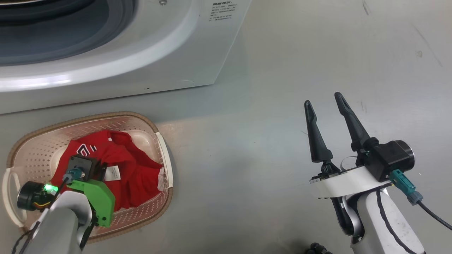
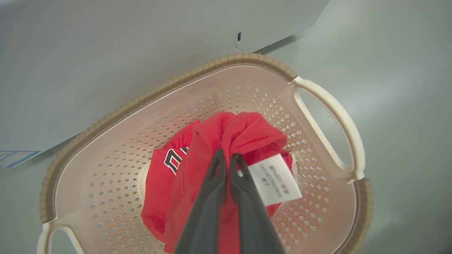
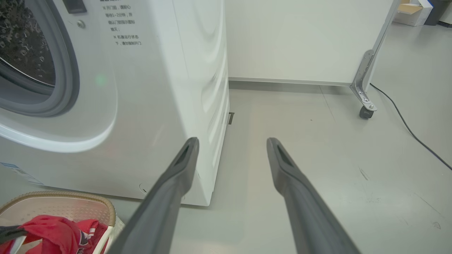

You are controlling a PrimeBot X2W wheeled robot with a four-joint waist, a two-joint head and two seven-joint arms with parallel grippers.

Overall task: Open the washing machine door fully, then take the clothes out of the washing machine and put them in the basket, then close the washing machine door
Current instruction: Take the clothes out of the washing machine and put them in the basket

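The cream basket (image 1: pixel 116 115) sits on the floor just in front of the white washing machine (image 1: pixel 141 67). Red clothes (image 1: pixel 137 173) with a white label lie bunched inside it. In the left wrist view my left gripper (image 2: pixel 227 155) hangs over the basket (image 2: pixel 226 61), shut on a raised fold of the red clothes (image 2: pixel 247 130) beside the label. My right gripper (image 1: pixel 323 98) is open and holds nothing, above bare floor to the right of the machine. The grey-ringed drum mouth (image 3: pixel 28 53) stands uncovered. The washing machine door is out of view.
In the right wrist view, a white panel (image 3: pixel 300 38) on a castered metal leg (image 3: pixel 365 109) stands behind the machine's right side. A black cable (image 3: pixel 406 120) runs across the grey floor there. A blue sticker (image 2: pixel 17 157) marks the machine's lower front.
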